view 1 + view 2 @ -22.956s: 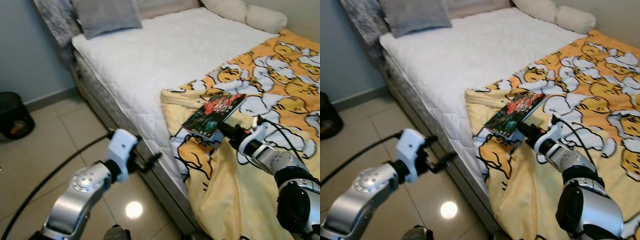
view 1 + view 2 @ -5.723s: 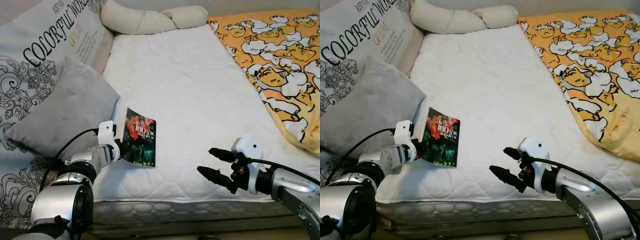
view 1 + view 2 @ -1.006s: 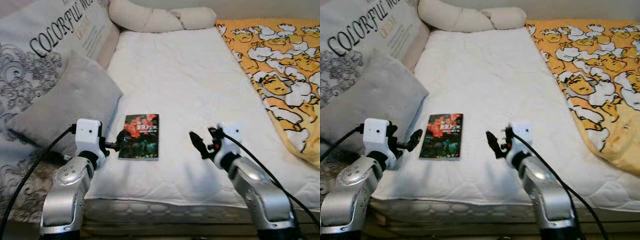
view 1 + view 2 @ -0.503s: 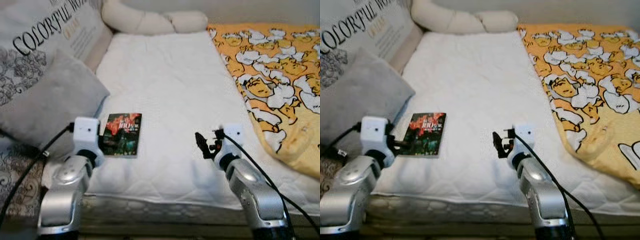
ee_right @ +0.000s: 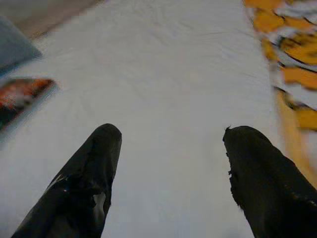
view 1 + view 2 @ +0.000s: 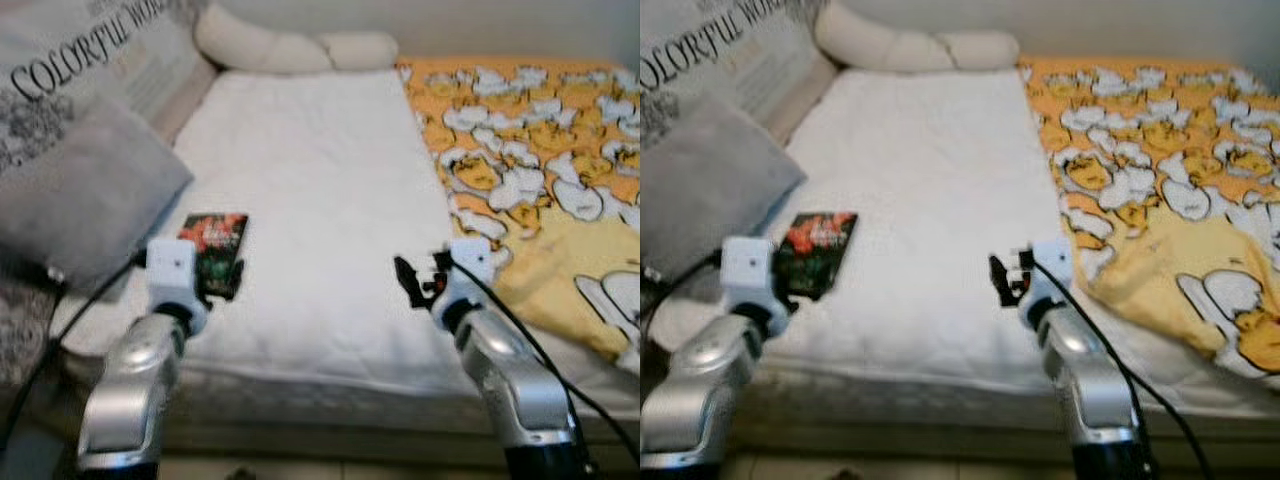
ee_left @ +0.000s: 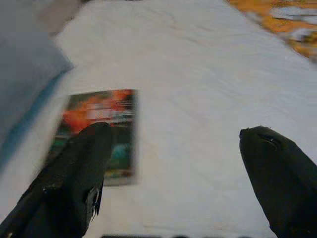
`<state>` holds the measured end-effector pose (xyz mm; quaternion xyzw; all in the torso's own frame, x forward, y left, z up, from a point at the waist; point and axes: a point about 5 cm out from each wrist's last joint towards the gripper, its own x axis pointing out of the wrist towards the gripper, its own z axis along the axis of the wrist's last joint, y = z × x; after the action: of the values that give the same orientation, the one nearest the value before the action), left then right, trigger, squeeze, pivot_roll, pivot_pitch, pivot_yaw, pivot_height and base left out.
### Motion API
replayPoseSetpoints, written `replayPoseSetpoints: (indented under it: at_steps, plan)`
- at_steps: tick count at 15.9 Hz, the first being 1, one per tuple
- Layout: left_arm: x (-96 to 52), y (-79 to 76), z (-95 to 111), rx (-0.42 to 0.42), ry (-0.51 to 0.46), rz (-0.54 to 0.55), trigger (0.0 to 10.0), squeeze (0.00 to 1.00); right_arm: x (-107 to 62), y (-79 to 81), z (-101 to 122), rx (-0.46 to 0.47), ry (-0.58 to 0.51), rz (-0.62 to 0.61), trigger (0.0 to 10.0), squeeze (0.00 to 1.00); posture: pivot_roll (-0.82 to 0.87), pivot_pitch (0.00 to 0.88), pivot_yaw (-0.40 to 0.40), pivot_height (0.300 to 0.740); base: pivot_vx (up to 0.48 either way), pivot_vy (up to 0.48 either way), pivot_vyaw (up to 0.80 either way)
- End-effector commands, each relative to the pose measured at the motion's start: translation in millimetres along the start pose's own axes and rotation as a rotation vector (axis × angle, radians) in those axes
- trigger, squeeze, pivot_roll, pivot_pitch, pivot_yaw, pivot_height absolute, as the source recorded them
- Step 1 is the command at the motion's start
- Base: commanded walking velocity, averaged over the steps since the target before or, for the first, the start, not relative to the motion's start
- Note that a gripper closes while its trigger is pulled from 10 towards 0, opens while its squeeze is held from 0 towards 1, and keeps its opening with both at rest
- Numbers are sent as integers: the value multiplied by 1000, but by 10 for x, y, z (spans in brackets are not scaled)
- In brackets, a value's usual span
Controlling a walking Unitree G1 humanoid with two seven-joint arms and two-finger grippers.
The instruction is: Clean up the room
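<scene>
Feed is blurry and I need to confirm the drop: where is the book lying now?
The book lies flat on the white mattress on the robot's left, beside the grey pillow, just ahead of the left gripper.

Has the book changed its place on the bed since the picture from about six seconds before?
Yes. The book then stood tilted in the left gripper beside the grey pillow; now it lies flat on the white mattress, released, still near that pillow.
</scene>
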<state>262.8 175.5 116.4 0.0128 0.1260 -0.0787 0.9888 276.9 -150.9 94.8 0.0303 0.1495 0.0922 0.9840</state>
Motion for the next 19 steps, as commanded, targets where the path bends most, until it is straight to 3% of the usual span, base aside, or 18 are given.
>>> replayPoseSetpoints:
  at_steps: [1, 6, 19]
  plan:
    - [-2, 32, 61, 15, -20, 15, 10000, 867, 11, 41, 61, -9, -32, 22, 10000, 0, 29, 0, 21, 740, 0, -439, 0]
    - [34, 28, 35, 27, -16, 19, 10000, 867, 37, 27, 103, -51, -49, 48, 10000, 0, 31, 0, 10, 740, 0, -437, 0]
    - [50, -39, 1, 50, -3, 5, 10000, 867, 27, -54, 12, -46, -21, 32, 10000, 0, 33, 0, 22, 740, 0, -437, 37]
